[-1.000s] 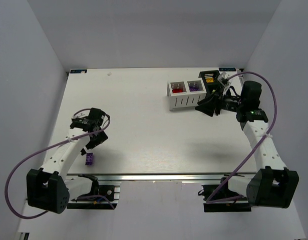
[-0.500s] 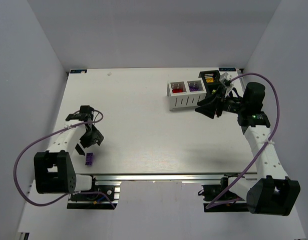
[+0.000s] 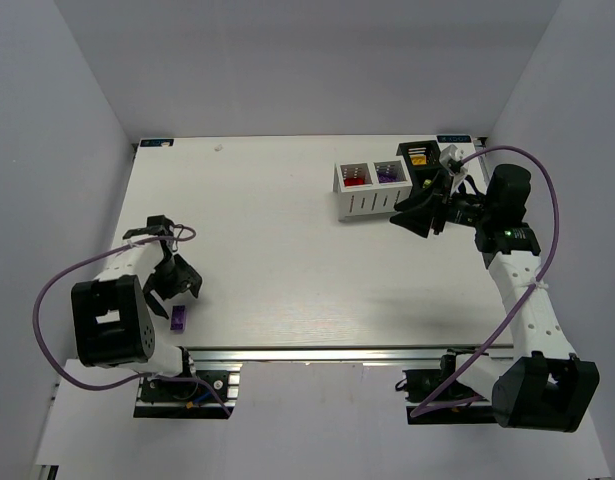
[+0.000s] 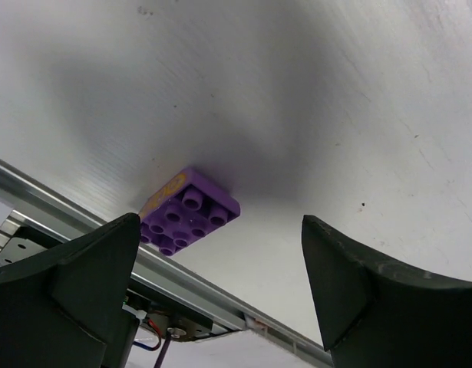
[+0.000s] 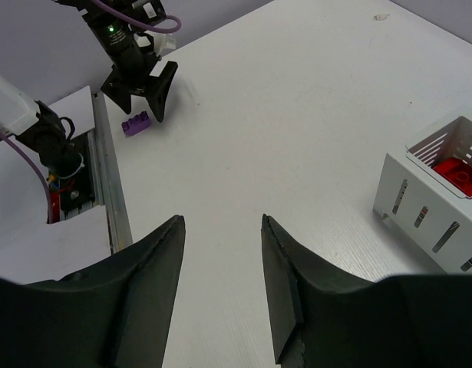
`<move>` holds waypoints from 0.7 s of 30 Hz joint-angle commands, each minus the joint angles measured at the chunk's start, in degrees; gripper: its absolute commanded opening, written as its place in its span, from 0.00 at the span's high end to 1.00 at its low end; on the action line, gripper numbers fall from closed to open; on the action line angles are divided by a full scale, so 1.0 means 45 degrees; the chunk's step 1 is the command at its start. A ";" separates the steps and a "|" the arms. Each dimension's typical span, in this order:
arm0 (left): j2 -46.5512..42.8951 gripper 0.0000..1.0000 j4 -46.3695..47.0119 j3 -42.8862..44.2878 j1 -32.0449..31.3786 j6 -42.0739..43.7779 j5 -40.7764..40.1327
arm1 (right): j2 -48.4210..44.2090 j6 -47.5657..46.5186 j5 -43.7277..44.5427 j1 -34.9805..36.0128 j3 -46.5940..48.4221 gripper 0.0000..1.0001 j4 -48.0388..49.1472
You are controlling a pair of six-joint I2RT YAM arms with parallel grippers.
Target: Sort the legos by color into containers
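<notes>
Purple lego brick (image 4: 191, 218) sits studs-up on surface (image 3: 287, 260) near front edge, ahead of my left end effector (image 3: 175, 292), fingers wide apart. I judge it light, rigid, slick: pinch flat sides. My right end effector (image 5: 220, 222) partly apart, empty.

Right tool (image 5: 221, 230), parted and empty, faces a distant purple brick (image 5: 136, 123).

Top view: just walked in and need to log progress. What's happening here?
Two arms are sorting Lego bricks by color. The left gripper hovers open over a lone purple brick near the table's near edge, not gripping it. The right gripper, open and empty, sits beside the white box and black bin at the far right. The box holds red bricks and purple ones; the bin, yellow ones.
</notes>
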 commanded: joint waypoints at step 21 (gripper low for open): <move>0.1176 0.28 0.1239 -0.0496 0.0335 0.1640 0.2899 | 0.0101 0.0001 -0.0547 -0.0506 -0.0053 0.50 0.0416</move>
